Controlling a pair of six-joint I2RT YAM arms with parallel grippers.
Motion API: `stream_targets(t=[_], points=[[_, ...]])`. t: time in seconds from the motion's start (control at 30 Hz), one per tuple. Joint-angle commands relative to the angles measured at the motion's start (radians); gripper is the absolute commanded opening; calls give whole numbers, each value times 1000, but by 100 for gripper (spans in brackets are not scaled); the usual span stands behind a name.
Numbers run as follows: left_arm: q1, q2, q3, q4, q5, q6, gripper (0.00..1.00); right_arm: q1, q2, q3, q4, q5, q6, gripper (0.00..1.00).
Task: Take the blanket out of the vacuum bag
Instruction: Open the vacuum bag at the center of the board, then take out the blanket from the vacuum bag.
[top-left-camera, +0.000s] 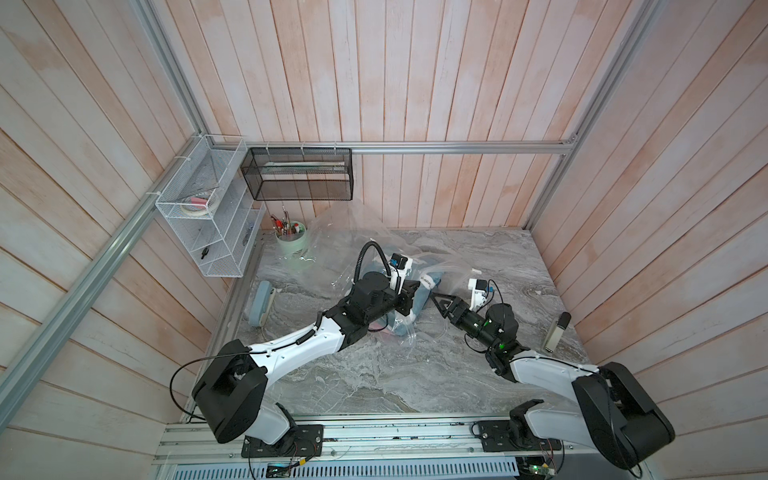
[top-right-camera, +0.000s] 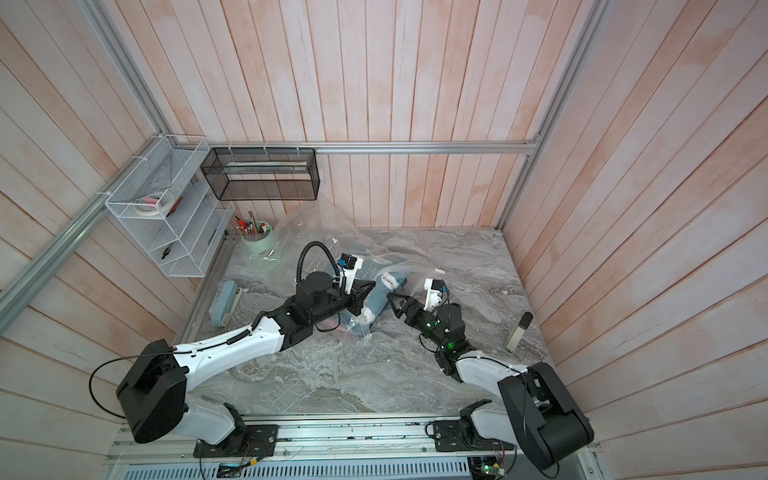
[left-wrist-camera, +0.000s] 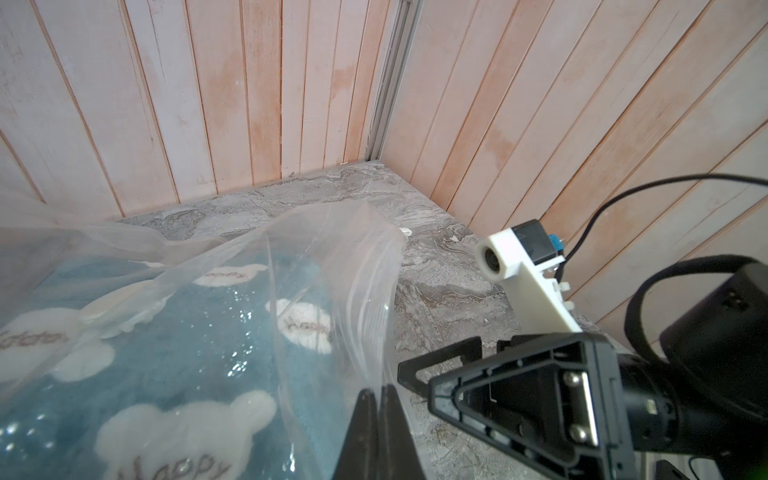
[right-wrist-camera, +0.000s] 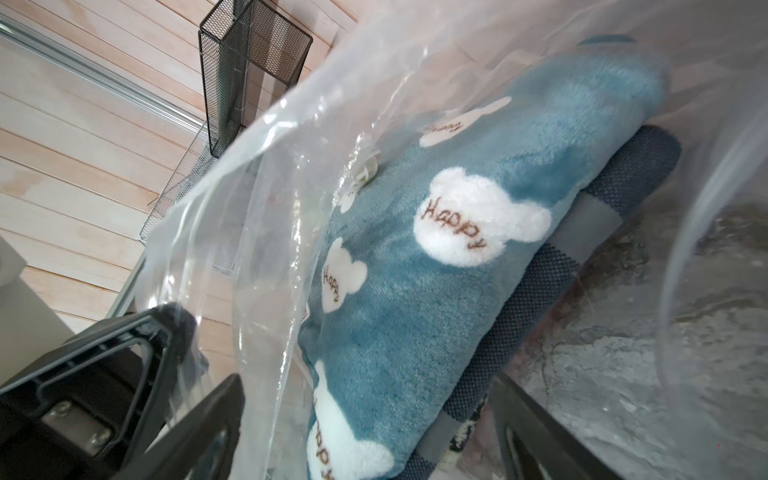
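Observation:
The vacuum bag (top-left-camera: 345, 232) (top-right-camera: 307, 232) lies crumpled at the middle back of the marble table. Inside it is the blanket (top-left-camera: 420, 300) (top-right-camera: 380, 301), blue fleece with white "Happy" clouds, over a dark checked fabric (right-wrist-camera: 582, 266). My left gripper (top-left-camera: 411, 295) (left-wrist-camera: 378, 390) is shut on the bag's clear film edge (left-wrist-camera: 332, 257) and holds the mouth lifted. My right gripper (top-left-camera: 438, 305) (right-wrist-camera: 368, 399) is open at the bag mouth, and its fingers are still short of the blanket (right-wrist-camera: 457, 291). The round white valve (right-wrist-camera: 365, 170) sits on the film above the blanket.
A mint pen cup (top-left-camera: 291, 241) stands behind the bag at back left. A white wire rack (top-left-camera: 208, 216) and a black mesh basket (top-left-camera: 299, 174) hang on the walls. A blue-grey tool (top-left-camera: 261, 303) lies at the left edge and a beige device (top-left-camera: 557, 332) at the right.

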Motion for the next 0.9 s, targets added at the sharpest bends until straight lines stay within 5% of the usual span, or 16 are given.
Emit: stream_targets(t=[0.0,0.43,0.87], points=[[3,-23,-5,57,-11,-5,0,46,66,8,152,90,16,91],[3,-24,-6,58,-14,26,0,70,297,-1,404,94,112,90],[3,-73,-50,56,-24,29,0,75,429,91,468,28,149,87]])
